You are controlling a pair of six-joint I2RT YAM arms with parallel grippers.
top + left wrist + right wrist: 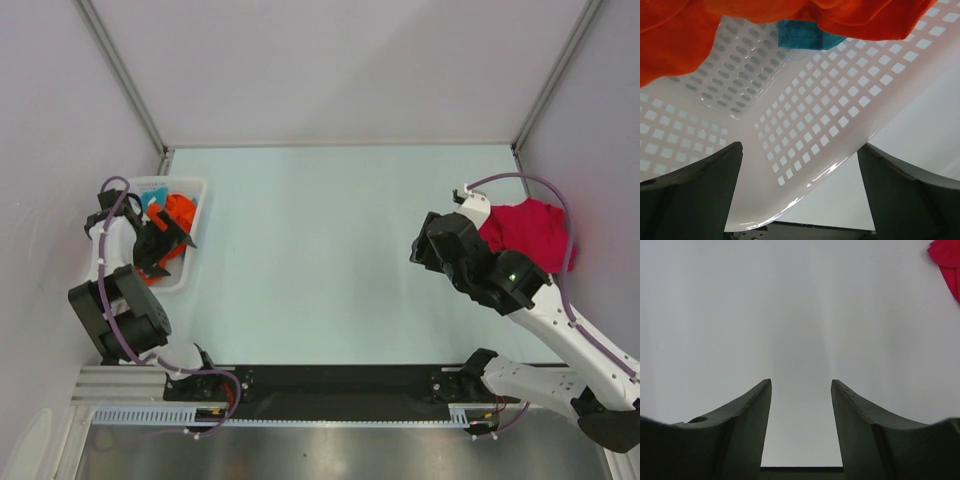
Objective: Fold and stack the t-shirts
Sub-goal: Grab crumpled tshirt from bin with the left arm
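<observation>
A bright orange t-shirt [178,210] lies bunched in the white mesh basket [192,184] at the left, with a teal t-shirt [155,194] beside it. My left gripper [172,245] hangs over the basket's near part. In the left wrist view it [800,150] is open wide; orange cloth [680,40] and teal cloth [797,37] lie ahead of the fingers [700,190], untouched, and the basket wall [830,110] passes between them. A crimson t-shirt [530,230] lies crumpled at the right. My right gripper [420,252] hovers left of it, open [801,382] and empty, with red cloth [947,255] at the top right corner.
Grey walls close in the pale table [320,260] on the left, back and right. The basket sits close to the left wall. A black rail [340,380] with both arm bases runs along the near edge.
</observation>
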